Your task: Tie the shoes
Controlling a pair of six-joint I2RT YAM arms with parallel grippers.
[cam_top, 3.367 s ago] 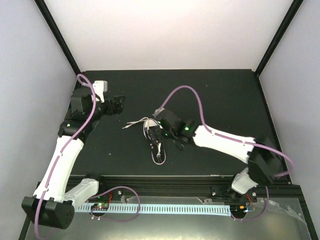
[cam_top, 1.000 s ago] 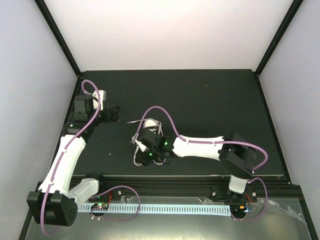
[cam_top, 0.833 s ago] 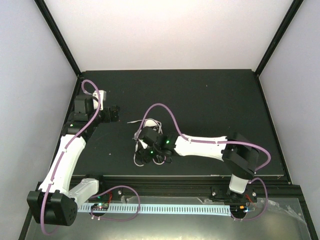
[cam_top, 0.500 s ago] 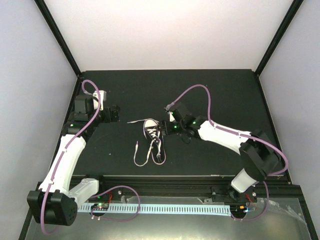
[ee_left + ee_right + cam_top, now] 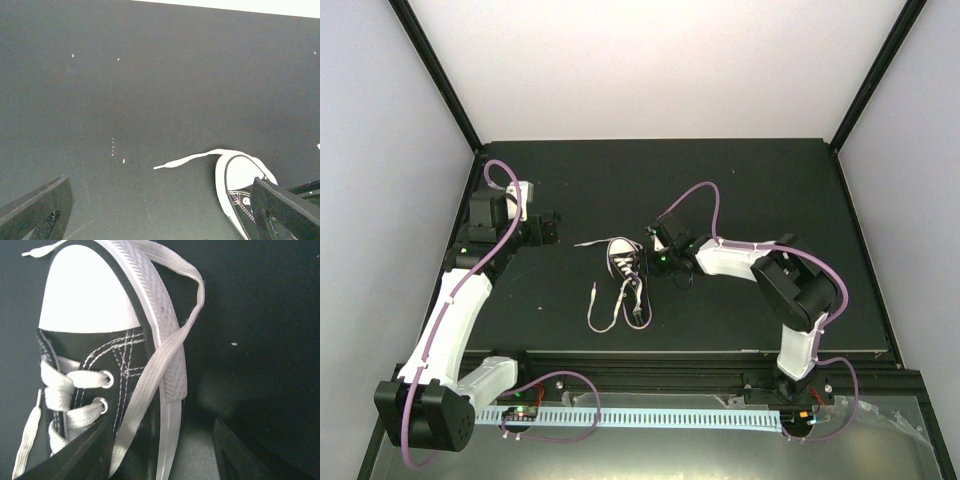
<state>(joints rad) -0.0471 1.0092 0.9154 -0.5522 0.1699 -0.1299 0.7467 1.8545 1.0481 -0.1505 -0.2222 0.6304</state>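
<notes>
**Top external view.** The sneaker [image 5: 623, 262] lies on the black worktop [image 5: 750, 180] near mid-width, with its white toe cap [image 5: 623, 246] toward the far edge. The laces [image 5: 610, 308] are untied. One end trails left from the toe, and the other strands run loosely toward the near edge. The left arm [image 5: 455, 300] reaches along the left side, and the left jaws are well apart from the sneaker. The right arm [image 5: 760, 265] folds in from the right, and the right jaws sit just beside the sneaker's right flank.

**Left wrist view.** The fingers [image 5: 37, 207] of the left jaws stand spread wide at the lower corners, with mostly bare worktop between them. The sneaker's toe [image 5: 240, 172] shows at lower right, beside the right-hand finger. One lace end [image 5: 192, 158] lies flat to its left.

**Right wrist view.** The sneaker [image 5: 90, 305] fills the left half, toe uppermost. A lace strand [image 5: 150, 370] loops round the toe, crosses the ribbed white rim [image 5: 160, 325] and runs down between the fingers [image 5: 82, 452]. The right jaws are parted and grip nothing. Whether the left-hand finger touches the sneaker cannot be told.
</notes>
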